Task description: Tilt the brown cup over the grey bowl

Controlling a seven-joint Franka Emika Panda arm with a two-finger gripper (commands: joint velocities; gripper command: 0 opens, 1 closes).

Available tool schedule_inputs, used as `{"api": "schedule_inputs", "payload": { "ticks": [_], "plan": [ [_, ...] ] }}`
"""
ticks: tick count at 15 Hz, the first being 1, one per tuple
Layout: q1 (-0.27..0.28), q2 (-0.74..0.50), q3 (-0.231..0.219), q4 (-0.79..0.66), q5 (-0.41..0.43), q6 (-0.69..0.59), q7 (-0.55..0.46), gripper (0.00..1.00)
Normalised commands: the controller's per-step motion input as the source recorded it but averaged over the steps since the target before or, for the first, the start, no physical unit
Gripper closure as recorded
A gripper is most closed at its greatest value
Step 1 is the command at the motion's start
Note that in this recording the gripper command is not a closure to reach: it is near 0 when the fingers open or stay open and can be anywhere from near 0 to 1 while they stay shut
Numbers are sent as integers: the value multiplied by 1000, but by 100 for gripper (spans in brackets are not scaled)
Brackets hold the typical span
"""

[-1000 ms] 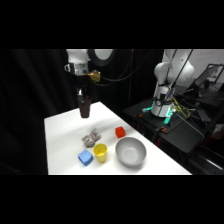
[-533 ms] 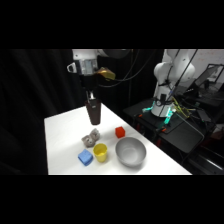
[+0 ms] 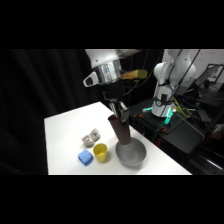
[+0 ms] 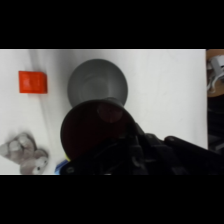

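The brown cup (image 3: 121, 130) hangs in the air in the side view, held at its rim by my gripper (image 3: 119, 111), which is shut on it. It leans slightly, its base just above the left rim of the grey bowl (image 3: 132, 154). In the wrist view the brown cup (image 4: 97, 130) fills the middle, its open mouth facing the camera, and the grey bowl (image 4: 97, 82) lies right beyond it on the white table.
A yellow cup (image 3: 100, 152), a blue block (image 3: 85, 158) and a grey crumpled object (image 3: 91, 137) sit left of the bowl. A red block (image 4: 33, 82) lies on the table in the wrist view. The table's right edge runs close past the bowl.
The gripper has carried the brown cup rightward, from above the table's back to just over the grey bowl.
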Motion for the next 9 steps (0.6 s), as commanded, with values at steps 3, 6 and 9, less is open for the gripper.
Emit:
{"api": "schedule_inputs", "payload": {
  "ticks": [3,6,9],
  "plan": [
    [-121,-196,-32,-123,676,-393,-645,13],
    [-171,-48,-99,-82,599,-448,-606,13],
    [-137,58,-91,-41,481,-428,-478,13]
  ]
}}
